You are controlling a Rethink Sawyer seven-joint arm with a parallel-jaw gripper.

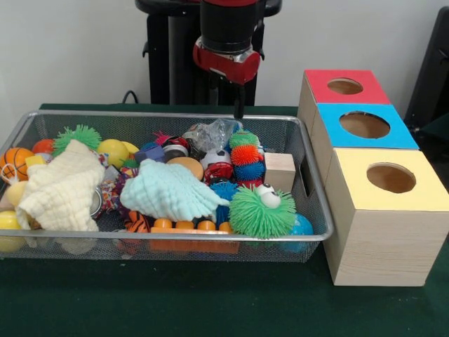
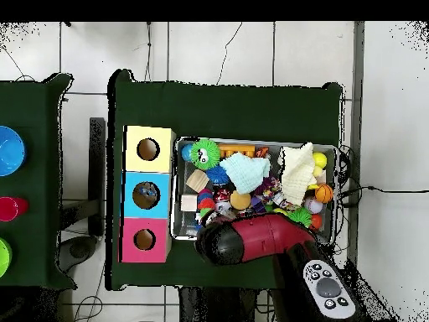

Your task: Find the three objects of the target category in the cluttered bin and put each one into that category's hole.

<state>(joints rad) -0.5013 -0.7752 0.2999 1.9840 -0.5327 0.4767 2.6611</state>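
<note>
The bin (image 1: 175, 238), a long silver wire-mesh basket, is full of toys and sits left of three wooden boxes. It also shows in the overhead view (image 2: 268, 142). The hole (image 1: 364, 125) is the round cut-out in the blue top of the middle box, and it shows in the overhead view (image 2: 146, 194) too. My gripper (image 1: 238, 111) hangs above the bin's far rim, near its right half, touching nothing. In the overhead view the red arm (image 2: 260, 241) covers the gripper and the bin's near edge.
The bin holds a green spiky ball with an eye (image 1: 261, 210), a mint cloth (image 1: 172, 189), a cream cloth (image 1: 63, 186), a wooden block (image 1: 279, 170), a small basketball (image 1: 14, 161) and several balls. The red-topped box (image 1: 344, 86) and the yellow-topped box (image 1: 391, 177) flank the blue one.
</note>
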